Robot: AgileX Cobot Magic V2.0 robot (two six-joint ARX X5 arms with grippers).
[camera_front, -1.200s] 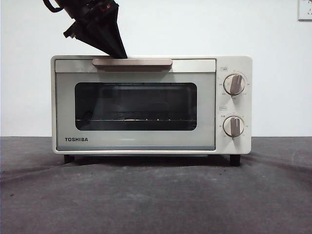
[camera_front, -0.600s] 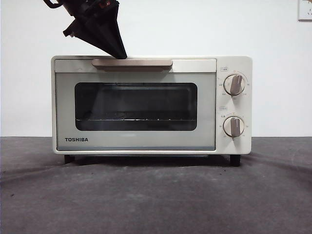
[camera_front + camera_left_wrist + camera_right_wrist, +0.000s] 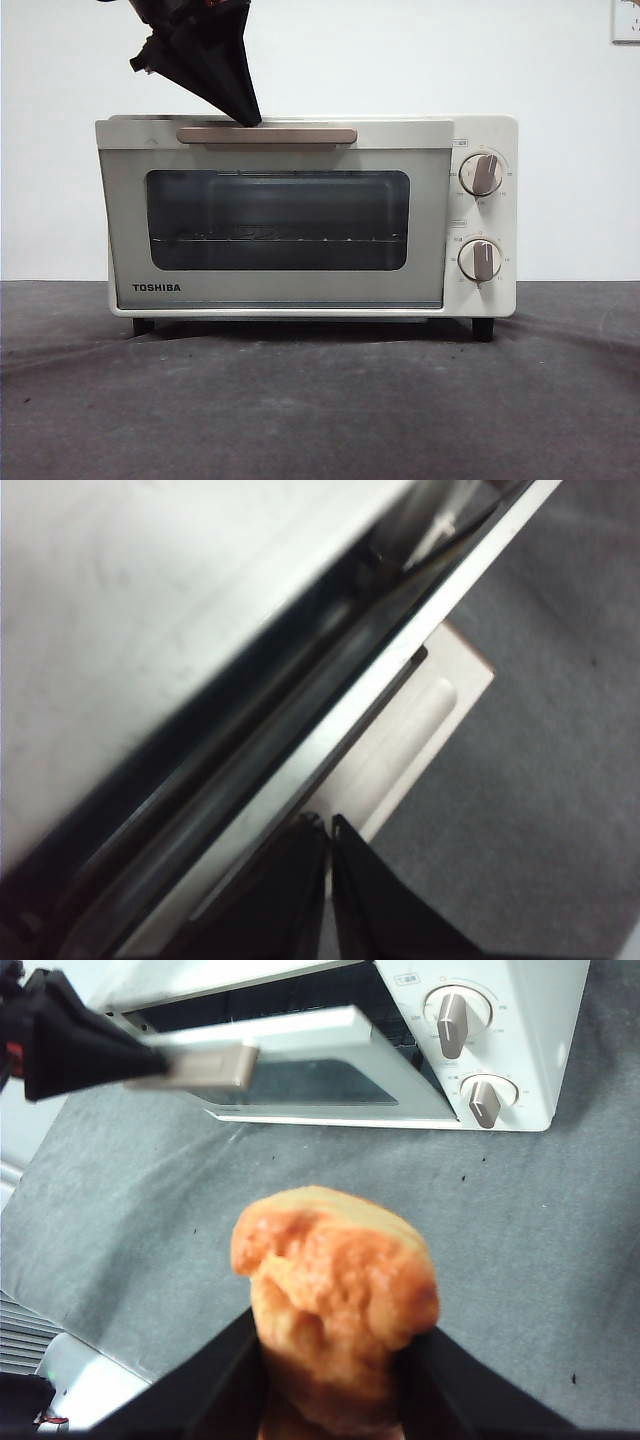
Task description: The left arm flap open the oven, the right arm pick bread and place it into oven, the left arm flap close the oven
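Observation:
The cream-white TOSHIBA oven stands in the middle of the grey table. Its door is tilted a little outward at the top. My left gripper comes down from the upper left, its shut jaws hooked behind the beige handle. The left wrist view shows the shut tips against the handle. My right gripper is out of the front view; it is shut on the golden-brown bread and holds it above the table in front of the oven.
Two beige knobs sit on the oven's right panel. A grey cloth covers the table in front. The table's near edge shows in the right wrist view. A white wall stands behind.
The oven door has gone from closed to slightly tilted open at the top; the handle has come forward with the left gripper's tip on it.

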